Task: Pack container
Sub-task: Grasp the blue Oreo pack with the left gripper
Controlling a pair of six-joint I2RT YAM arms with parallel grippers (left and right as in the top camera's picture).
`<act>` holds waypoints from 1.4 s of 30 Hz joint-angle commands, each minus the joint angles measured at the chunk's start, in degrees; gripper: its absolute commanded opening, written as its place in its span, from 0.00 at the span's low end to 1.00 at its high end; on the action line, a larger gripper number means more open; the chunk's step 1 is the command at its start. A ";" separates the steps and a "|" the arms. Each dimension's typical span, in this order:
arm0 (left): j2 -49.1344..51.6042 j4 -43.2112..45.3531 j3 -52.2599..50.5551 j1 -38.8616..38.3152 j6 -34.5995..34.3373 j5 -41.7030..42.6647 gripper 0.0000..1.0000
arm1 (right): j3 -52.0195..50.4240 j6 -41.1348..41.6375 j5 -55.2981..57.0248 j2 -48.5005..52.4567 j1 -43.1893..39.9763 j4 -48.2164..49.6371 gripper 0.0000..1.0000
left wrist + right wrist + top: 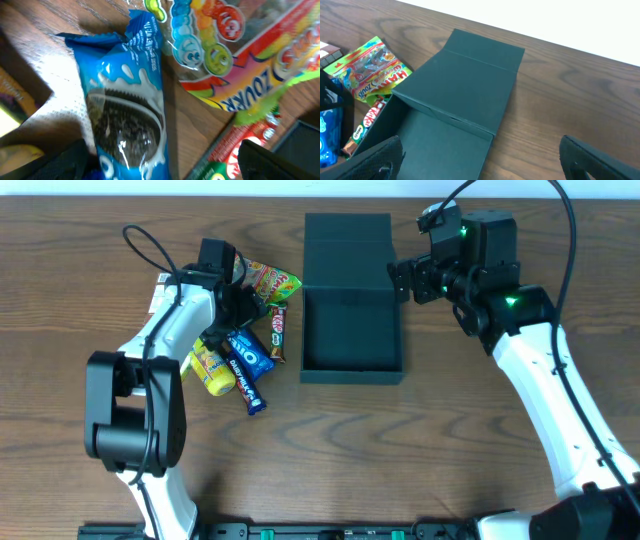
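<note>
Overhead, we hold the left gripper (pixel 232 318) wide over the Oreo pack (pixel 249 358), right gripper (pixel 408 279) wide too; closing may snag the neighbouring gummy bag (pixel 272 281).

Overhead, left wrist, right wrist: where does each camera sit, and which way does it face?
Overhead: above the table, looking straight down at the container, snack packs, left gripper and right gripper.
Left wrist: on the left gripper, close above the Oreo pack; the left fingers show at the bottom.
Right wrist: on the right gripper, facing the open, empty container; the right fingers show at the bottom corners.
Both wrist views share the gummy bag.
</note>
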 commanded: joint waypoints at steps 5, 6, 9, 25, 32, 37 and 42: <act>2.47 0.52 1.05 1.31 -0.92 -2.40 1.00 | -0.04 1.22 0.39 0.31 -0.72 -0.15 0.99; 2.47 0.63 1.05 1.42 -0.92 -2.89 0.94 | -0.04 1.22 0.37 0.31 -0.87 -0.11 0.99; 2.47 1.09 1.05 1.64 -0.81 -4.02 0.83 | -0.04 1.53 0.39 0.31 -1.07 -0.04 0.99; 4.66 2.27 1.05 1.68 0.07 -2.91 0.67 | -0.04 2.51 0.39 0.31 -1.95 0.72 0.99; 6.10 2.54 1.07 1.68 0.09 -2.08 0.59 | -0.04 2.71 0.39 0.31 -2.08 0.70 0.99; 6.08 2.23 3.26 1.68 0.39 -2.08 0.53 | -0.04 2.69 0.42 0.31 -2.08 0.70 0.99; 6.08 -1.11 8.72 1.68 2.67 -3.17 0.41 | -0.04 3.04 1.20 0.31 -2.25 0.72 0.99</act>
